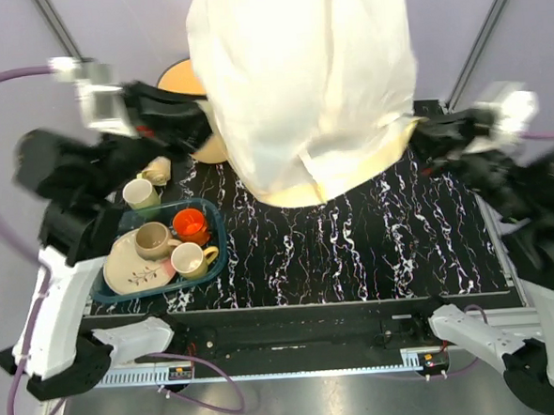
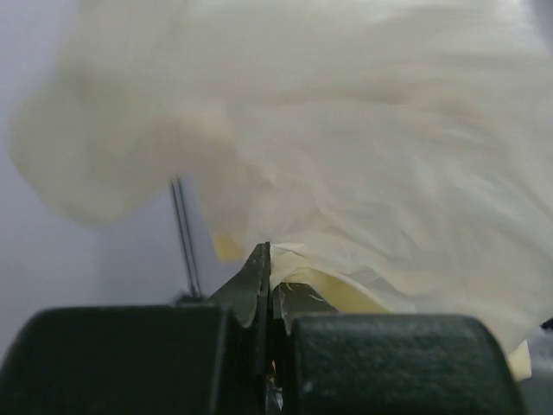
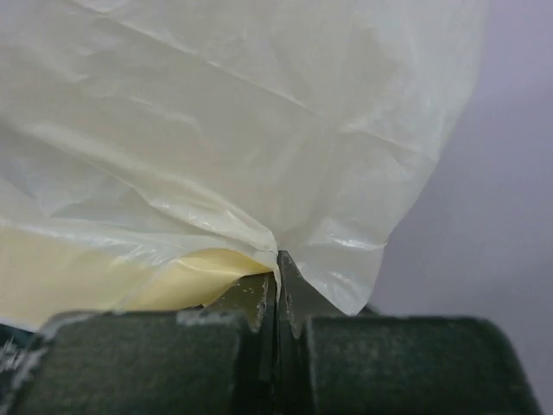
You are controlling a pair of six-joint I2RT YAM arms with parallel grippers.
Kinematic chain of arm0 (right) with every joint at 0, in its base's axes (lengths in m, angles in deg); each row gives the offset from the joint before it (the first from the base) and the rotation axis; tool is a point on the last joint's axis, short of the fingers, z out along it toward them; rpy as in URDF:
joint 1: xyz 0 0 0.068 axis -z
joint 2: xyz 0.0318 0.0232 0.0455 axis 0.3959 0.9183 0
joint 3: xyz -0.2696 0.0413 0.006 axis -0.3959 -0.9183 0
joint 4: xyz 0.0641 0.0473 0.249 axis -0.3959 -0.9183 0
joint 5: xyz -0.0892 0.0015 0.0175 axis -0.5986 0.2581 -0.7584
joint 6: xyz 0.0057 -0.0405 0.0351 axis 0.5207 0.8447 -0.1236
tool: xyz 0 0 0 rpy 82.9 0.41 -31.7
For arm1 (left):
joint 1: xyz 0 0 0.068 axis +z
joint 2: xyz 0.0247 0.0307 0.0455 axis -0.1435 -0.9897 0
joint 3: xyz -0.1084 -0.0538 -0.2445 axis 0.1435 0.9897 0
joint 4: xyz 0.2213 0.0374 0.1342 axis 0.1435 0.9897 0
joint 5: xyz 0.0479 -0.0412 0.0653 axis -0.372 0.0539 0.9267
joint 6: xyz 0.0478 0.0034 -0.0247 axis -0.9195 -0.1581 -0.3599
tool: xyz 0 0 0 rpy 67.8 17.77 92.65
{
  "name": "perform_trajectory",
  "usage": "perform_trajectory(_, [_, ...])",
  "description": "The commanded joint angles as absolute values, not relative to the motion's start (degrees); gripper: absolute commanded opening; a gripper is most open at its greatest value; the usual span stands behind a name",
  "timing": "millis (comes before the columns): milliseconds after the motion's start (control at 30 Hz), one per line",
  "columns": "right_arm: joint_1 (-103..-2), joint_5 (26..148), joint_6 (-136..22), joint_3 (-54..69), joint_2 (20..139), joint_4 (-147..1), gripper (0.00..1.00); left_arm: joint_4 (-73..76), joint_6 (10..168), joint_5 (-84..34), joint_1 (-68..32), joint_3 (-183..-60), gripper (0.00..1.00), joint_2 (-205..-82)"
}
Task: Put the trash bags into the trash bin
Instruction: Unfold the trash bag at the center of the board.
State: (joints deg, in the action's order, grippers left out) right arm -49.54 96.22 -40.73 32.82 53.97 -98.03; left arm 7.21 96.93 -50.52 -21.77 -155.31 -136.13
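Trash bags (image 1: pixel 306 74) film, one pale billowing sheet, is clamped at its left side by the left tool (image 2: pixel 263 259) and at its right side by the right tool (image 3: pixel 276 264). Only the wrist views show both pairs of jaws pressed together on the plastic. They also show the cream-yellow band of the film's hem. Only the overhead view shows the sheet hanging over the one trash bin at the far left of the black marbled surface (image 1: pixel 402 247), hiding part of the bin. Near left, one teal tray (image 1: pixel 216 254) holds one plate (image 1: pixel 126 271) and three cups (image 1: pixel 191 224). One more cup sits at its far corner.
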Motion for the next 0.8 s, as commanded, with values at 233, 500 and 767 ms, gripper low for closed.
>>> perform_trajectory(233, [-56.1,130.21,-28.1,16.93,61.2,-145.45,0.0,61.2,68.16,-86.35,-32.71,-136.36,0.0,-143.09])
perform_trajectory(500, [-55.84,113.35,-42.6,77.16,82.79,-141.78,0.0,-4.53,136.49,-86.14,-17.35,-165.86,0.0,-155.09])
perform_trajectory(767, [-51.98,98.3,-42.78,23.93,73.86,-137.1,0.0,15.29,122.42,-72.75,-14.42,-119.65,0.0,-142.57])
